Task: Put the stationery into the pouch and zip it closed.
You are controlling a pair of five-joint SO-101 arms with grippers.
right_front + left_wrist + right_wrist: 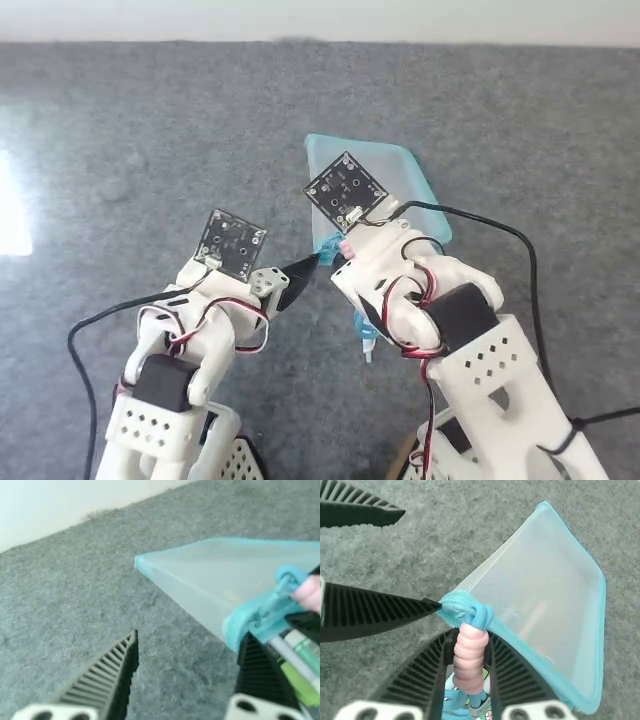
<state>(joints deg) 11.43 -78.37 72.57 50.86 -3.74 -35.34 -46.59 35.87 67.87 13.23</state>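
Here, one pouch [400, 185] lies on the table [120, 120]. At the pouch's zip end, the right gripper [469, 635] is clamped on the single pink pull [468, 660], placed to draw the zip along. The left gripper [190, 639] stands apart beside that end, one finger touching it, likely as a brace. By the same end are perhaps two pens [300, 667]; whether they are fully inside the pouch is unclear.

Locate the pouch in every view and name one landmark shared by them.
High view: pouch lies on the grey table, partly under a wrist camera.
Left wrist view: pouch just beyond the left gripper.
Right wrist view: pouch just ahead of the right gripper.
Shared landmark: the pink ribbed piece at its zip end.
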